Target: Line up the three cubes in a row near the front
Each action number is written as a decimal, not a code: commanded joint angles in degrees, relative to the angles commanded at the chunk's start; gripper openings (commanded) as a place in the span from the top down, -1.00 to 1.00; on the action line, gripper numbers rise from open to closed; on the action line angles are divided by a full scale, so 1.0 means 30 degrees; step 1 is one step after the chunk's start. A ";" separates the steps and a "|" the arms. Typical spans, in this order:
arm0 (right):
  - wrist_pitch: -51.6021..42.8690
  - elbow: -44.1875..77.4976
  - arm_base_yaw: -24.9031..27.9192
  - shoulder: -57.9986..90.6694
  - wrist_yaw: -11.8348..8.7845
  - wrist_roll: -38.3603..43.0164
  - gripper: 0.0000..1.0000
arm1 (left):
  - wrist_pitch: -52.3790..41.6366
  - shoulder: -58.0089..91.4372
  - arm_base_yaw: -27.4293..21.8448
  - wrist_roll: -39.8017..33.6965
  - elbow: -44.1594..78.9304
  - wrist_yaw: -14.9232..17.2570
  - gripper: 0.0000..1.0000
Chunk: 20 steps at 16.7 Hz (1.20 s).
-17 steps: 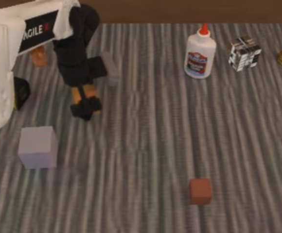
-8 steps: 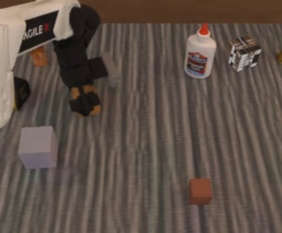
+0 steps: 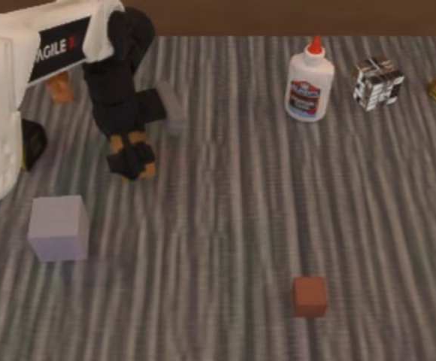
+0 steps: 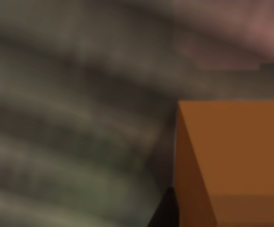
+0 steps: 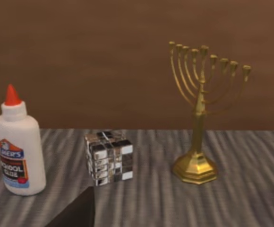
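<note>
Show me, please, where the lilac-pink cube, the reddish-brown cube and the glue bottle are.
lilac-pink cube (image 3: 58, 227), top view, middle of its top face.
reddish-brown cube (image 3: 310, 295), top view, middle of its top face.
glue bottle (image 3: 309, 87), top view, on its label.

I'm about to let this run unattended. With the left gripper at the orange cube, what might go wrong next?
The left gripper covers most of the orange cube, so its hold can't be confirmed; the cube might slip. Carried toward the front, it may bump the lilac cube just below.
</note>
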 joint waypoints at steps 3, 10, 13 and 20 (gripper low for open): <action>0.0000 0.0000 0.0000 0.0000 0.0000 0.0000 -1.00 | -0.0304 -0.0500 0.0013 -0.0136 -0.0075 0.0162 1.00; 0.0000 0.0000 0.0000 0.0000 0.0000 0.0000 -1.00 | -0.4023 -0.1100 0.0294 -0.0141 0.2870 0.0140 1.00; 0.0000 0.0000 0.0000 0.0000 0.0000 0.0000 -1.00 | -0.4902 -0.1369 0.0375 -0.0164 0.3656 0.0151 1.00; 0.0000 0.0000 0.0000 0.0000 0.0000 0.0000 -1.00 | -0.4267 -0.2458 -0.0987 -0.0673 0.2291 0.0114 1.00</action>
